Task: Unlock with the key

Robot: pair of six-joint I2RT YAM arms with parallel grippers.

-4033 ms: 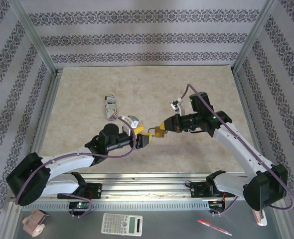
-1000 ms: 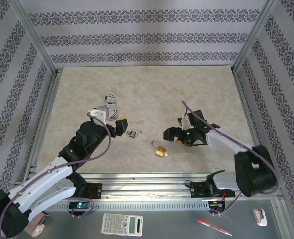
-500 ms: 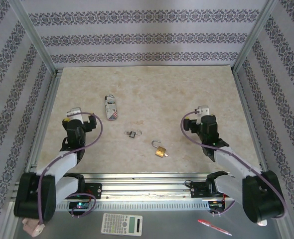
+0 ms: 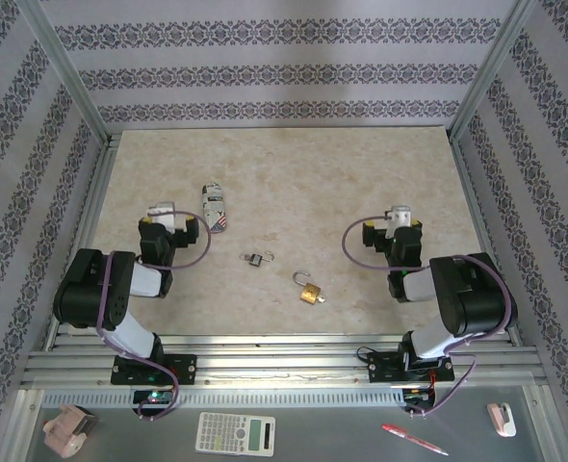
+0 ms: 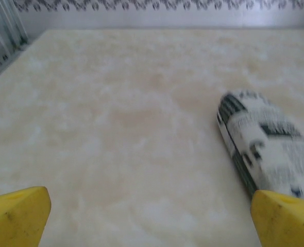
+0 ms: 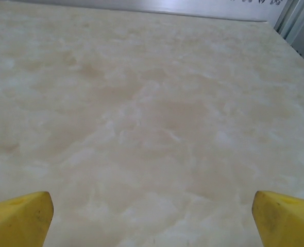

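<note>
Near table (image 4: 294,164) edge | arms (image 4: 106,289) folded | left gripper (image 4: 164,221), right gripper (image 4: 392,229) spread

Cream, mottled surface (image 6: 141,103); yellow fingertips (image 5: 18,216); black-and-white printed pouch (image 5: 265,149) just ahead of the left jaws; brass-gold padlock (image 4: 309,295); grey floral-striped walls (image 4: 284,72).
</note>
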